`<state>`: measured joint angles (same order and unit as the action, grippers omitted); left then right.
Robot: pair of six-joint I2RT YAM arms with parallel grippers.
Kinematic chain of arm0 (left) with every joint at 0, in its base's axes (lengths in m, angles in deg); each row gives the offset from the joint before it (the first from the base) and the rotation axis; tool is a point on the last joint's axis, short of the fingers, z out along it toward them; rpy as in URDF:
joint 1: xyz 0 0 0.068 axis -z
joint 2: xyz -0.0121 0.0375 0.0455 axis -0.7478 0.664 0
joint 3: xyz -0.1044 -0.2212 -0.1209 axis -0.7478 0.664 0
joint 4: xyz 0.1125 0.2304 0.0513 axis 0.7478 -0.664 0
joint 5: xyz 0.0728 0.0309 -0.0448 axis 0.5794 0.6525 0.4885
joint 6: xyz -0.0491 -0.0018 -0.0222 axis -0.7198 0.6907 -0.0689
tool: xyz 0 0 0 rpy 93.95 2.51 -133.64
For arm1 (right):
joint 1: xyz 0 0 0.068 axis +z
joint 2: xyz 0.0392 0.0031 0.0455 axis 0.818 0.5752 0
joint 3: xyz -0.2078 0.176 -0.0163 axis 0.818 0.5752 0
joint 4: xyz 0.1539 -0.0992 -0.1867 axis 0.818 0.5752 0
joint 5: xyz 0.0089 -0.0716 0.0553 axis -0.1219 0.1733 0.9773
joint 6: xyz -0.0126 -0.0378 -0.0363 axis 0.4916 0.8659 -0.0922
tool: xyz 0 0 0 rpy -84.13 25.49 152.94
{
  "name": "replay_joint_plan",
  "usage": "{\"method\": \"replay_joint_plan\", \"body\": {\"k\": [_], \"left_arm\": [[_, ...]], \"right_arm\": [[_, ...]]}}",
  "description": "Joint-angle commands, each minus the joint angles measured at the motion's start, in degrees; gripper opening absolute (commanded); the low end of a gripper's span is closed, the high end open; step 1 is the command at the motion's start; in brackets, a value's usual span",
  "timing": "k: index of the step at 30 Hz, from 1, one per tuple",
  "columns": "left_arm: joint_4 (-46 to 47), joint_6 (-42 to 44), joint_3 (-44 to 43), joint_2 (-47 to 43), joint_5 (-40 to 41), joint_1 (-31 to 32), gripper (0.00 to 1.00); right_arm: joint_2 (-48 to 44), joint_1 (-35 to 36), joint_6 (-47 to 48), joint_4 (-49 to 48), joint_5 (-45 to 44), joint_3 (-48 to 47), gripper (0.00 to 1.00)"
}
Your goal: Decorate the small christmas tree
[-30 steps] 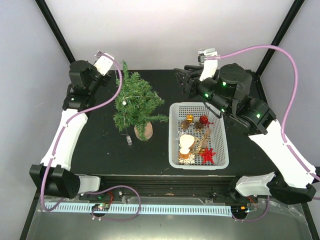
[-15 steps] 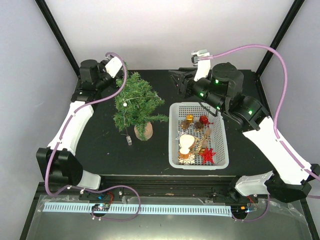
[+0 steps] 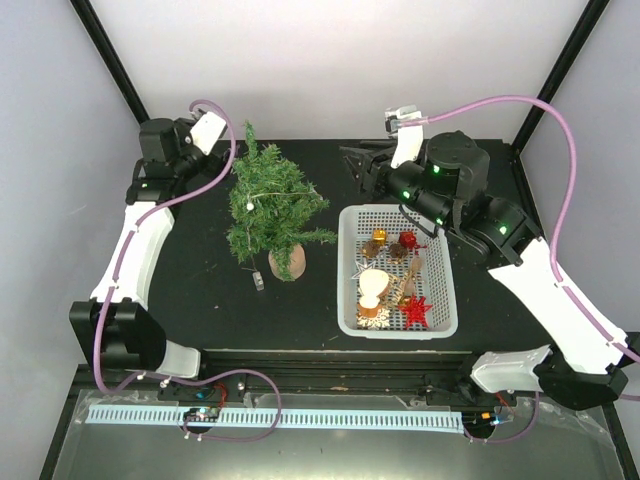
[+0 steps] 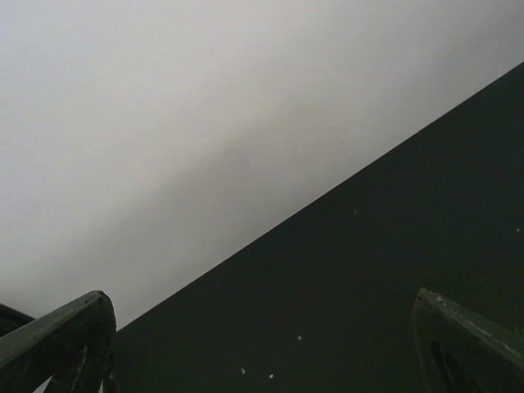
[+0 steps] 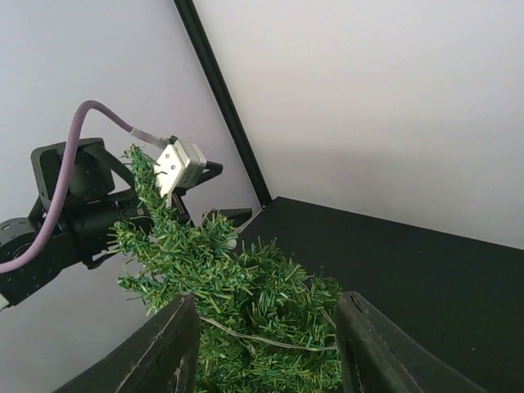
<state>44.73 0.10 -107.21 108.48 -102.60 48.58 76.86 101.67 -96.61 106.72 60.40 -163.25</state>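
1. Surface (image 3: 200,290): black, carries everything; pale walls at back & sides.
2. R arm (image 3: 545,285): runs from near-right corner up past basket's far end, wrist at back centre. R jaws released, nothing held; wrist view looks thru the gap at tree's top.
3. L arm (image 3: 135,245): runs along left edge, wrist at back-left, just left of tree's tip. L jaws spread wide, empty; wrist view shows only bare surface & wall.
4. Basket (image 3: 347,275): white mesh, right of centre, ornaments inside.
5. Tree (image 3: 268,205): left of basket, near but apart, standing on brown base (image 3: 287,262). White bauble (image 3: 246,205) hangs on left branches; thin pale strand across foliage.
6. In basket: cream piece (image 3: 372,288) near-left, red star (image 3: 416,310) near-right, gold one (image 3: 379,238) & red one (image 3: 408,240) at far end.
7. Clear bit (image 3: 259,281): on surface just beside base; can't tell what it is.
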Motion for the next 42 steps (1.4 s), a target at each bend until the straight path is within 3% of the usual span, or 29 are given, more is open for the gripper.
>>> {"method": "replay_joint_plan", "body": {"k": [1, 7, 13, 25, 29, 33, 37, 40, 42], "left_arm": [[-5.01, 3.52, -3.26, -0.58, -0.38, -1.2, 0.99], [-9.24, 6.76, -3.63, 0.28, -7.04, -3.81, 0.99], [-15.72, 10.96, -9.6, 4.46, -23.62, -5.97, 0.99], [-44.69, 20.4, -43.81, 27.09, -45.25, -6.45, 0.87], [-53.33, 26.93, -50.03, 32.02, -47.26, -6.5, 0.81], [-59.58, 35.76, -51.93, 33.37, -46.2, -6.46, 0.86], [-61.4, 40.24, -52.04, 33.29, -44.13, -6.45, 0.87], [-60.92, 41.62, -52.12, 33.25, -43.42, -6.43, 0.78], [-60.3, 41.15, -52.14, 33.05, -44.09, -6.5, 0.78]], "right_arm": [[-1.47, -0.34, -0.41, 0.13, 1.01, 0.53, 0.47], [-2.89, -0.31, -0.39, -0.02, 1.73, 2.16, 0.47], [-3.43, -0.31, -0.7, -0.03, 2.57, 2.92, 0.47], [-3.67, -0.35, -1.24, -1.37, 3.08, 4.89, 0.47], [-3.37, -0.34, -1.33, -1.68, 3.42, 4.91, 0.47], [-2.96, -0.36, -1.41, -1.63, 3.86, 5.02, 0.47], [-2.98, -0.33, -1.42, -1.9, 3.79, 5.59, 0.47], [-2.64, -0.38, -1.42, -2.16, 3.82, 5.69, 0.47], [-2.28, -0.32, -1.32, -2.34, 3.87, 5.67, 0.47]]}}
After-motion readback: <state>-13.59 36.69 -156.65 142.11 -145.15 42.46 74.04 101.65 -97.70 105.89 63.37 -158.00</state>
